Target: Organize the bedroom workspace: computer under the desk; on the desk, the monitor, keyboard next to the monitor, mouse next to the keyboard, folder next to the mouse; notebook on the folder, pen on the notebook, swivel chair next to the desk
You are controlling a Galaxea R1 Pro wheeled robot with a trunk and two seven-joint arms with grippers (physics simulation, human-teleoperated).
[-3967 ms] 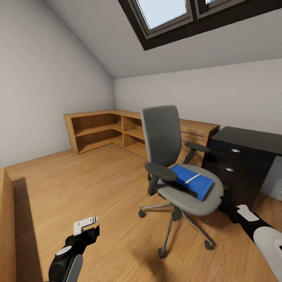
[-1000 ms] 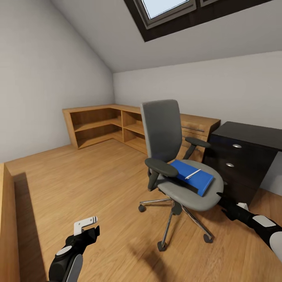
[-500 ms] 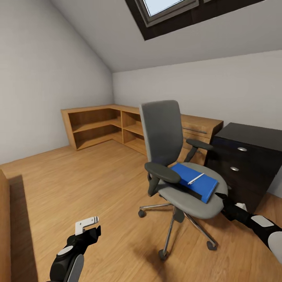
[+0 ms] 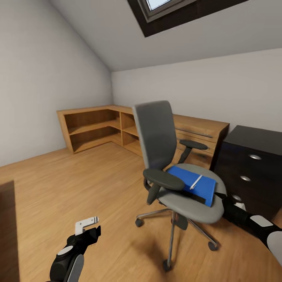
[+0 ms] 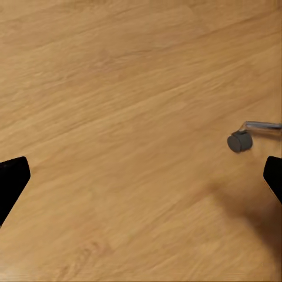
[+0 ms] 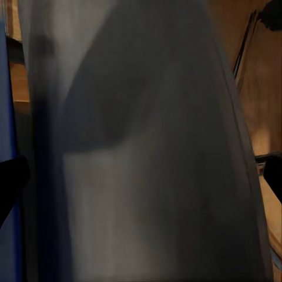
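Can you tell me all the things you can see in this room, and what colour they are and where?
swivel chair: one, grey with black armrests, on the wooden floor in the middle of the room.
blue item: one, flat on the chair seat; notebook or folder, cannot tell which.
pen: one, white, lying on top of the blue item.
black strip: one, sticking out under the blue item.
shelf unit: one, light wood, along the far walls in the corner.
drawer cabinet: one, black with round silver knobs, right of the chair.
skylight: one, dark frame, in the sloped ceiling.
left hand: black and white, over the floor, open.
right hand: black, at the seat's edge.
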